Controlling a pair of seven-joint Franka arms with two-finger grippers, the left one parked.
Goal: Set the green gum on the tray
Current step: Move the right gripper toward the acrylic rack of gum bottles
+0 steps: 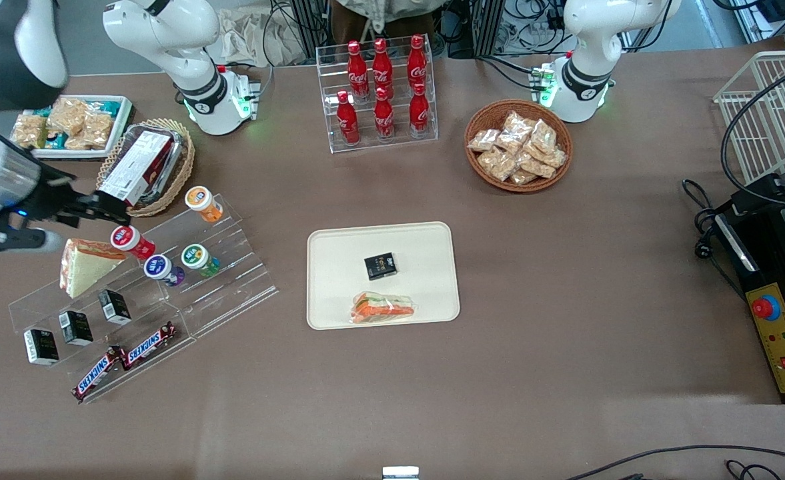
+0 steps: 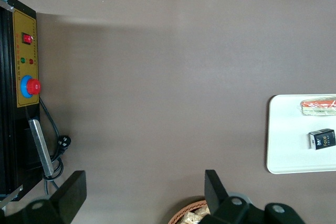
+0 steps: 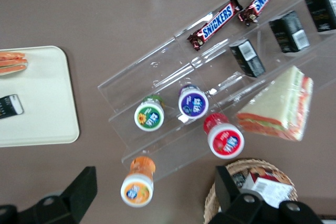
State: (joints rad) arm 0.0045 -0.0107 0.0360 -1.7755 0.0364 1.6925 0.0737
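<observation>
Nearest the front camera, your claw [image 1: 102, 210] hangs high over the working arm's end of the surface [image 1: 565, 300], above the edge of the wicker basket [image 1: 182, 177] and the upper step of the clear stepped rack [image 1: 232, 280]; its fingers [image 3: 81, 190] stand wide apart and hold nothing. Below it, the green gum [image 1: 199, 259] sits on a middle step of that rack, lid up, just beside the purple gum [image 1: 162, 268], with the red gum [image 1: 131, 241] a step higher and the orange gum [image 1: 203, 203] on the top step. The likeliest slip, as you descend, is closing on the wrong bottle: all four share one shape, and the purple one stands so near that a finger may strike it or pinch both together. A glancing touch could also tip the green bottle off its narrow step, or shove the rack itself. The tray [image 1: 432, 303] lies well apart toward the middle of the surface and already carries a small black box [image 1: 380, 266] and a wrapped sandwich [image 1: 382, 309], so set down on the bare part. The right wrist view shows the lids squarely from above and the gap between green and purple; the front view shows instead the claw's height and the whole path to the tray.
</observation>
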